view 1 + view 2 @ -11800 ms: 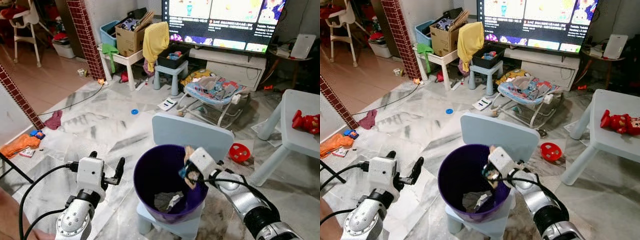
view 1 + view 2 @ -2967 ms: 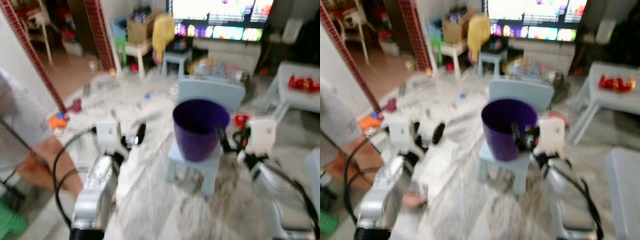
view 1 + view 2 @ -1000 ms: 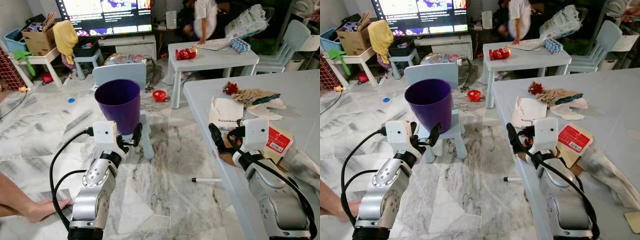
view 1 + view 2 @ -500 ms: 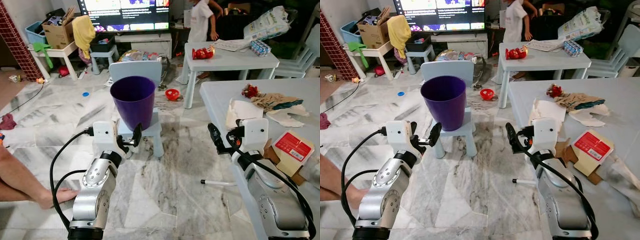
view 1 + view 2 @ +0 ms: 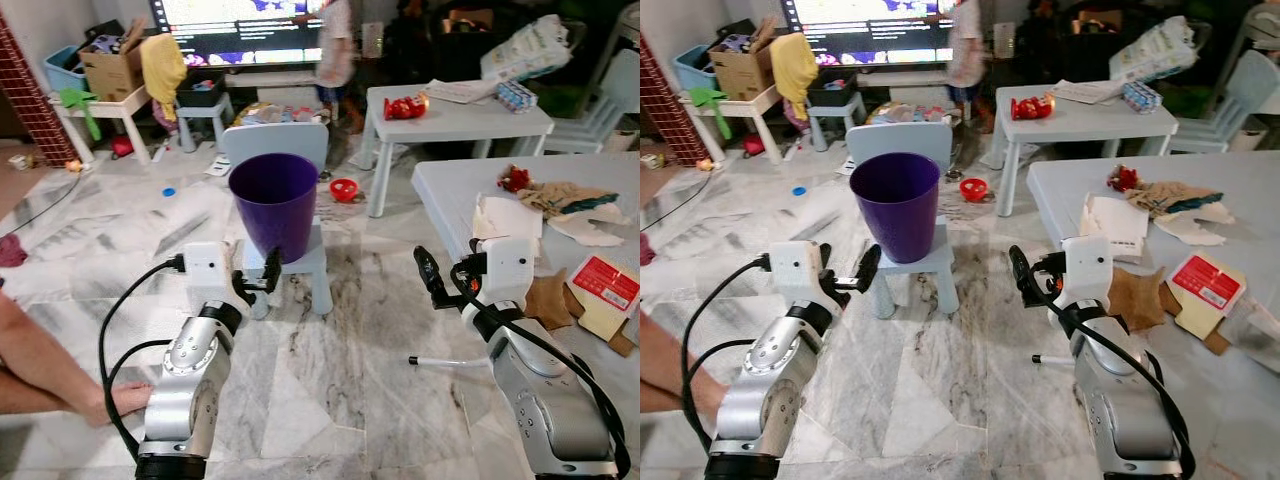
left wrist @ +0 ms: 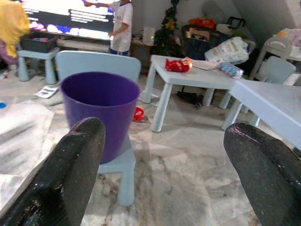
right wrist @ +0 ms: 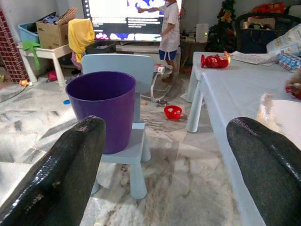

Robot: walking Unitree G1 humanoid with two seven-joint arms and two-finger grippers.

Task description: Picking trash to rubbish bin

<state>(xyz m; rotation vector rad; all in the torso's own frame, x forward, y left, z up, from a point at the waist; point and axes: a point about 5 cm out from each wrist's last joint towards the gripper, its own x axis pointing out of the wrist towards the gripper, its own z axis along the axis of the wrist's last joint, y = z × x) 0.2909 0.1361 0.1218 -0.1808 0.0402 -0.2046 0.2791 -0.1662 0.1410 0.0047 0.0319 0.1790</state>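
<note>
Open marble floor (image 5: 330,370) at 12 between both pincers. Purple bin (image 5: 273,206) on small blue chair (image 5: 290,262) blocks 11. Counter (image 5: 450,190) edge crowds 2-3, littered with paper. Table leg on floor at 1. Person's leg (image 5: 40,365) at 9.

Both arms raised forward, left gripper (image 5: 257,279) and right gripper (image 5: 436,281) fingers spread, empty

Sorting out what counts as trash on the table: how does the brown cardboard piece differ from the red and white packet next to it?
The brown cardboard piece is plain, unprinted and ragged-edged; the red and white packet carries a printed red label and has straight edges. The cardboard lies nearer the right gripper; the packet lies farther along the grey table. Both lie flat on the table, untouched.
</note>
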